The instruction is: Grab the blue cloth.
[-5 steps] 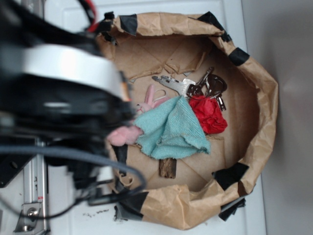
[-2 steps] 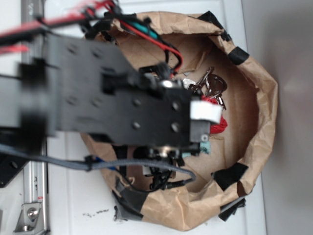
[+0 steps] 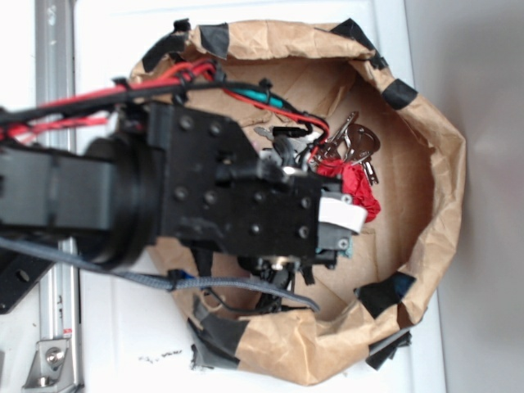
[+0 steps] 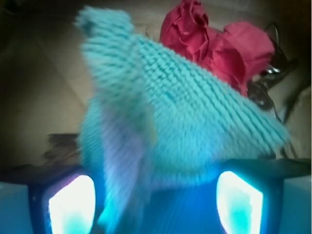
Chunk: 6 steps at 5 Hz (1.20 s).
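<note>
Moved since a moment ago: arm swung in over the paper bag (image 3: 434, 164) and dropped lower, so it now covers the spot where the blue cloth lay open a second back; the pink bunny is hidden too.
Gripper: gripper (image 4: 156, 195) has one finger on each side of the cloth, with the fabric bunched up between them. Looks like it's closing on a fold, but I can't tell if it's really clamped yet.
Blue cloth: blue cloth (image 4: 170, 112) fills the wrist view, peaked up like a tent, probably because it's being pinched from below. From outside only a sliver of teal (image 3: 347, 246) peeks out under the gripper.
Red wad: red wad (image 3: 358, 190) sits just beside the cloth, right behind it in the wrist view. Fingers seem clear of it.
Keys: keys (image 3: 354, 146) are past the wad, out of the way.
Why this spot: going for the cloth's raised middle fold gives it something thick to bite.
Risk: terry could slip if the bite is shallow.
</note>
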### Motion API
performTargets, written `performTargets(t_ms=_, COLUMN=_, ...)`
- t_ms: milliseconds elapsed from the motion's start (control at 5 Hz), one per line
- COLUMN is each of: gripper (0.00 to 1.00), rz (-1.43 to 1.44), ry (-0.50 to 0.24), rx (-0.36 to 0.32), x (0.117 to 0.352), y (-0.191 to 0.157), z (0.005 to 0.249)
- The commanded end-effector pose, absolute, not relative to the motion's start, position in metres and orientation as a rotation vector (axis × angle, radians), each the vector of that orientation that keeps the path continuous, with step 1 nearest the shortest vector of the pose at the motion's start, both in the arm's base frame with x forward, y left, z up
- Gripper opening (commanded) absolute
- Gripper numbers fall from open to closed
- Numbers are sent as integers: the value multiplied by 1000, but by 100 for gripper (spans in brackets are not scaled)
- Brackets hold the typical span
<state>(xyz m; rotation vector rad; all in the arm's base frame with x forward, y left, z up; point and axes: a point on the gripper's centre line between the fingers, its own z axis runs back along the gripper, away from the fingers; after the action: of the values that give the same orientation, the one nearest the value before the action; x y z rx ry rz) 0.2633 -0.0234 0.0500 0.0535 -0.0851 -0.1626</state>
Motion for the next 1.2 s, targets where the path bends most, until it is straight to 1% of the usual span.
performTargets(t_ms=0, gripper=0, rz=-127, ry=-102, rx=67, x=274, y=-11, z=35)
performTargets(t_ms=200, gripper=0, rz=-108, ry=-89, rx=62, x=273, y=-6, z=39)
performTargets(t_ms=400, gripper=0, rz=-102, ry=-111, rx=51, x=273, y=-2, z=54)
performTargets(t_ms=600, gripper=0, rz=-141, ry=-114, rx=74, x=271, y=0, z=85)
performTargets(t_ms=800, gripper=0, rz=-172, ry=-165, rx=119, x=262, y=0, z=135)
performTargets(t_ms=1000, gripper=0, rz=-122, ry=-131, rx=81, x=254, y=8, z=180)
